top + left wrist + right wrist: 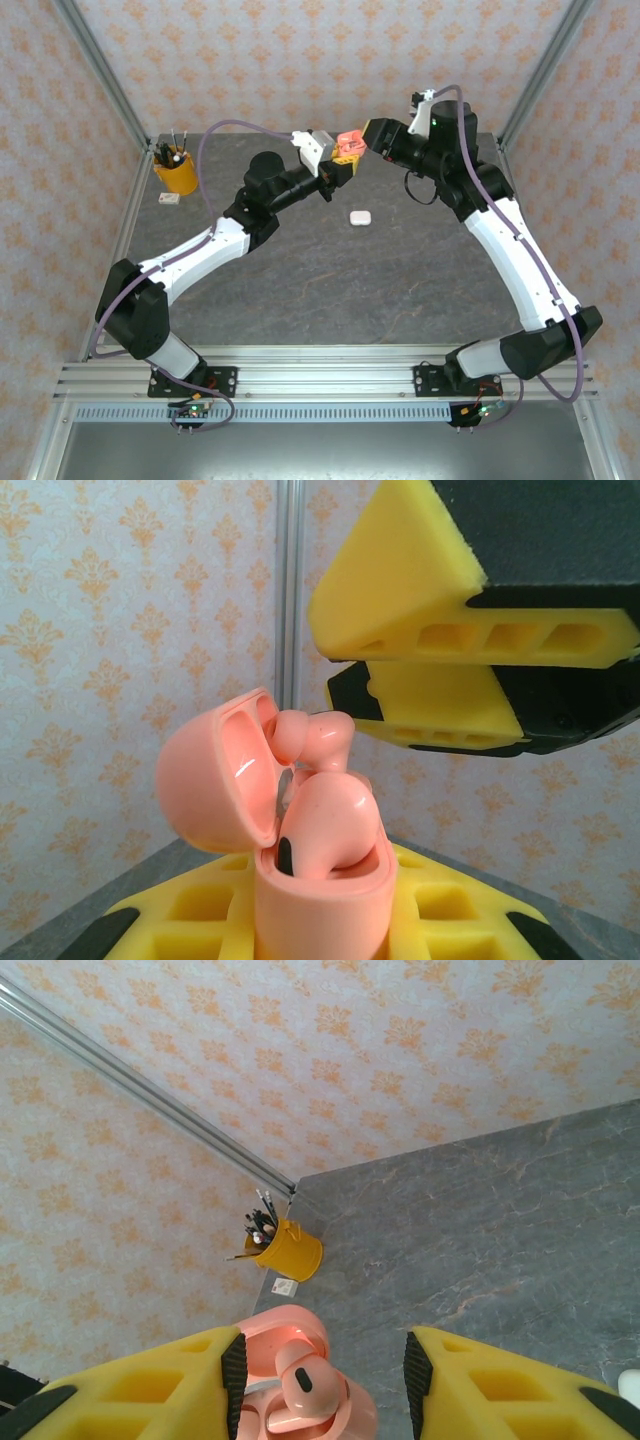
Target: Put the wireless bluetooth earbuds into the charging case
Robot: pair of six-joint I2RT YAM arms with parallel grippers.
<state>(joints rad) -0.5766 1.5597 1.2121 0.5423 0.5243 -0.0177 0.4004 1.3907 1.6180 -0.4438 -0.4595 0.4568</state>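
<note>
The left hand is clamped on the open coral-pink charging case, over the back of the worktop. One pink earbud sits in the case, and a second earbud rests atop it by the lid (not seated). The right hand hangs just above, fingers partly open, gripping nothing. A white case lies on the worktop nearby.

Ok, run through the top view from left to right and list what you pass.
Yellow cup of pens → open coral-pink plastic charging case → right gripper, its fingers apart at the case.
</note>
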